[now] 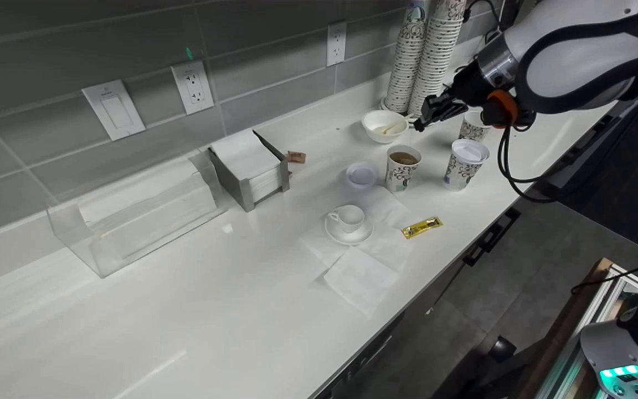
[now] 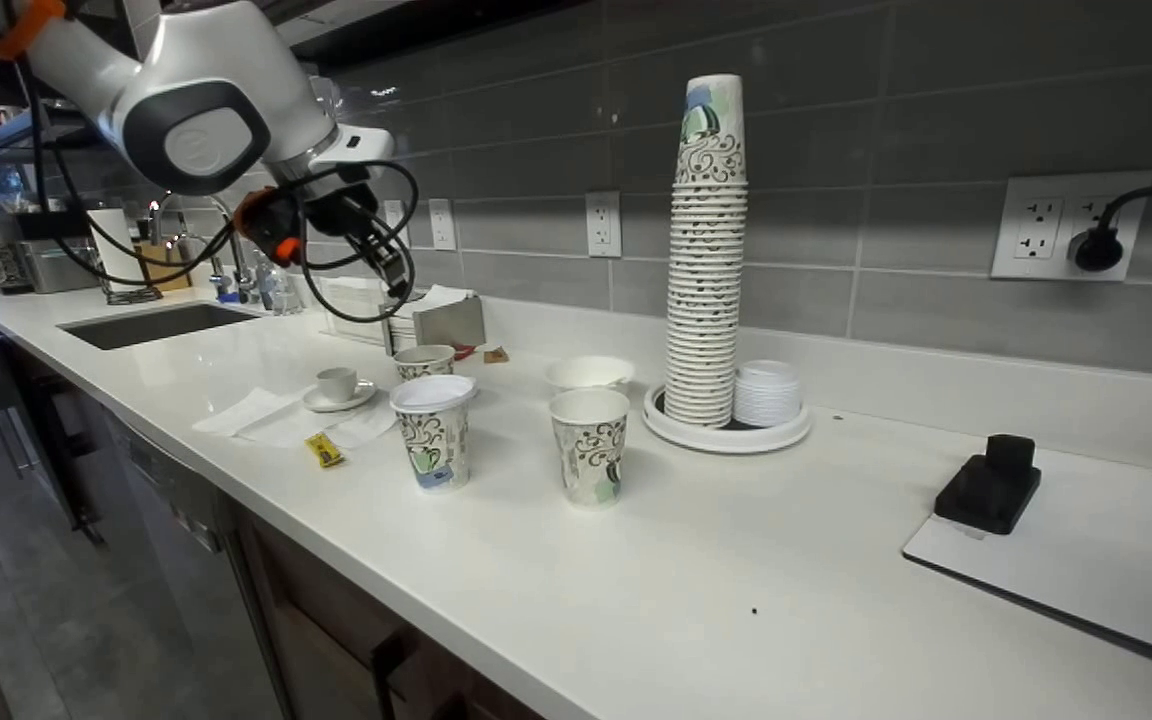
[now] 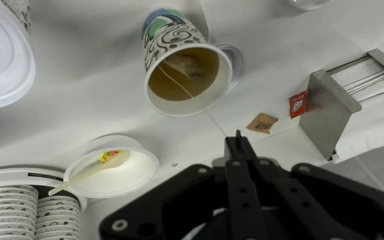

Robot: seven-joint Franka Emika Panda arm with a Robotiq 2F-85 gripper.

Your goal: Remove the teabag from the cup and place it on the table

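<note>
Below and beyond the pincer (image 3: pixel 238 136), closed together and holding the teabag's string, the teabag (image 3: pixel 189 65) lies in the patterned paper cup (image 3: pixel 174 38), which a misaimed descent could knock over, spilling its tea (image 3: pixel 166 88).

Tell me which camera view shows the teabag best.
The wrist view: it looks into the tea-filled cup, so the teabag shows clearly. In an exterior view the tea shows, but the teabag cannot be made out. In an exterior view the lidded cup partly hides that cup, and no teabag shows.
</note>
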